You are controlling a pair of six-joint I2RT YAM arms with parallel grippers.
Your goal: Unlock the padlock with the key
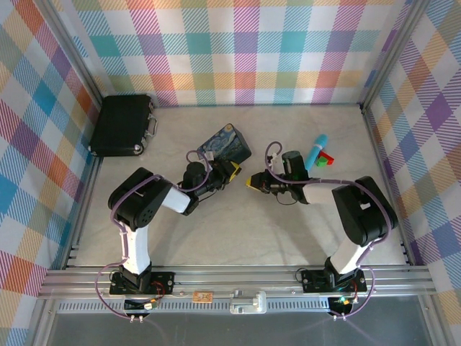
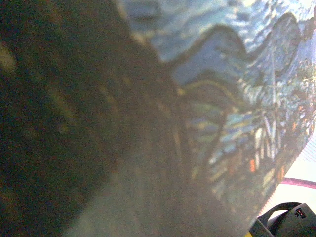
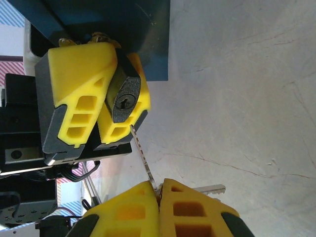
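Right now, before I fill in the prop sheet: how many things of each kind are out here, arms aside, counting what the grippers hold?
padlock: 1
key: 2
black case: 1
blue painted tin: 1
blue-tipped stick: 1
small red and green piece: 1
Total: 7

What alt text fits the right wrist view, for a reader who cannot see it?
Yellow right fingers pinch a thin silver metal key, its tip at the lower edge of a small dark square padlock, short of the keyhole. Yellow left fingers clamp the padlock before a dark blue tin.
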